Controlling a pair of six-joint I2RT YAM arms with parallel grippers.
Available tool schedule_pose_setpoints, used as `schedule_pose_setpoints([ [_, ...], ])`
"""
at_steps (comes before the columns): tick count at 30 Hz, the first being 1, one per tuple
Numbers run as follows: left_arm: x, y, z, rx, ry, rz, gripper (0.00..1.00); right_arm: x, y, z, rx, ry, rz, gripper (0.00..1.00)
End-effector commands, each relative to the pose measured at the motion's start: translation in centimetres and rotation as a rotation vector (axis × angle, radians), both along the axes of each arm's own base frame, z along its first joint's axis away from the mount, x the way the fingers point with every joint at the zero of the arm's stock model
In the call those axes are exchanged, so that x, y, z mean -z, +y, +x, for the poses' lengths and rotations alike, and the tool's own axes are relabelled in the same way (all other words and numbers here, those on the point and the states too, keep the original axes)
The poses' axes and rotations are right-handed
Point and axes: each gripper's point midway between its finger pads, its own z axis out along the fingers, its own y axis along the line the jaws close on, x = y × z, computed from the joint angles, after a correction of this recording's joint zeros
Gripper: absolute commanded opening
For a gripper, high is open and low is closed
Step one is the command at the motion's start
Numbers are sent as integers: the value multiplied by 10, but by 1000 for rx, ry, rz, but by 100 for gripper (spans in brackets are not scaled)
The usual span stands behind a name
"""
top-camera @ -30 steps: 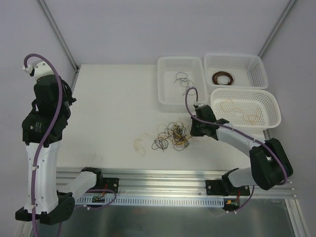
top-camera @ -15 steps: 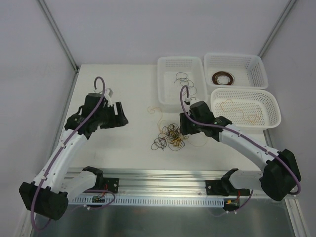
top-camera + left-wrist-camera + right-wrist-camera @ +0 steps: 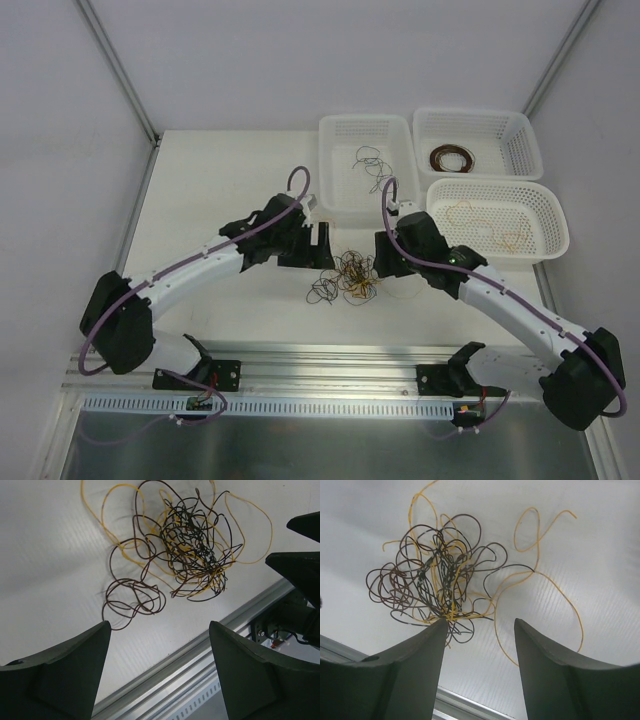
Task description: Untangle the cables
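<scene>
The cables (image 3: 349,277) lie as one tangle of thin yellow, black and brown wires on the white table between both arms. My left gripper (image 3: 322,247) hangs just left of the tangle, open. In the left wrist view the tangle (image 3: 187,545) and a brown loop (image 3: 135,597) lie beyond the gripper (image 3: 160,624), with nothing between its fingers. My right gripper (image 3: 386,263) is at the tangle's right edge, open. In the right wrist view the gripper (image 3: 481,621) has its left fingertip at the edge of the knot (image 3: 437,582). A loose yellow strand (image 3: 540,575) trails right.
Three white baskets stand at the back right: one (image 3: 326,170) holds black wires (image 3: 372,165), one (image 3: 470,113) a brown coil (image 3: 452,158), one (image 3: 549,212) yellow wires (image 3: 490,222). An aluminium rail (image 3: 340,353) runs along the near table edge.
My left arm has swung in from the far left to the tangle. Both grippers have gone from shut to open. The right gripper stays by the tangle.
</scene>
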Motion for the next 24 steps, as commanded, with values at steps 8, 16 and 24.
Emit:
schedule_pose_setpoints([
  [8, 26, -82, 41, -11, 5, 15, 72, 13, -20, -6, 202, -9, 80, 60],
  [16, 77, -81, 37, -56, 94, 90, 34, 29, -8, -9, 199, 26, 144, 60],
  [24, 87, -58, 27, -123, 97, 120, 0, 33, 12, -13, 104, 36, 210, 59],
])
